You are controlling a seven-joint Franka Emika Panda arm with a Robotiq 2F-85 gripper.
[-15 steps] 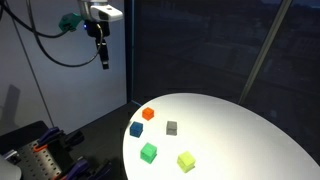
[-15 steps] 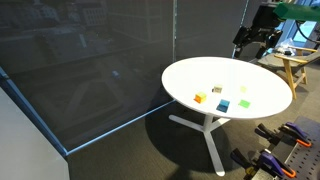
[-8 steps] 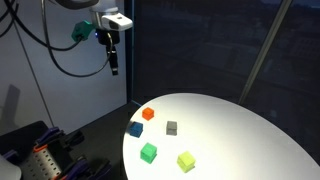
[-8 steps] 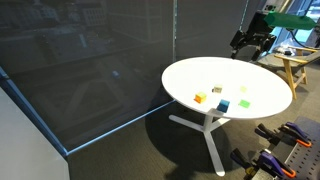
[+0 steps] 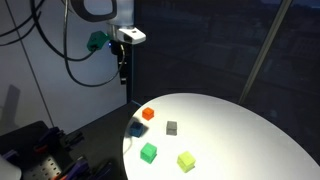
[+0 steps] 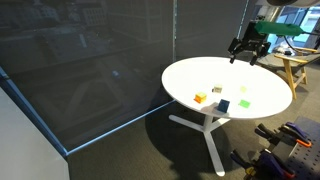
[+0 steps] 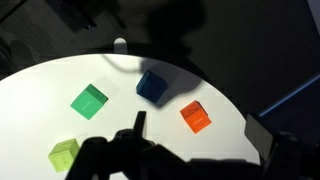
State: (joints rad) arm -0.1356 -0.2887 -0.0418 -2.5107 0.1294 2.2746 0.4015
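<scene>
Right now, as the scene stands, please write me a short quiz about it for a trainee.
1. True or false: the claw holds the orange cube.
2. How many cubes lie on the white table?
3. Fill in: the cube lying nearest to the orange cube is the ___ one.
Key: 1 false, the claw is open, empty and above the table; 2 five; 3 blue, the blue cube.

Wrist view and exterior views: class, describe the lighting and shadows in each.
Wrist view: table brightly lit, soft grey shadow beside the blue cube, surroundings black. Both exterior views: dim room, white table stands out against dark panels.
</scene>
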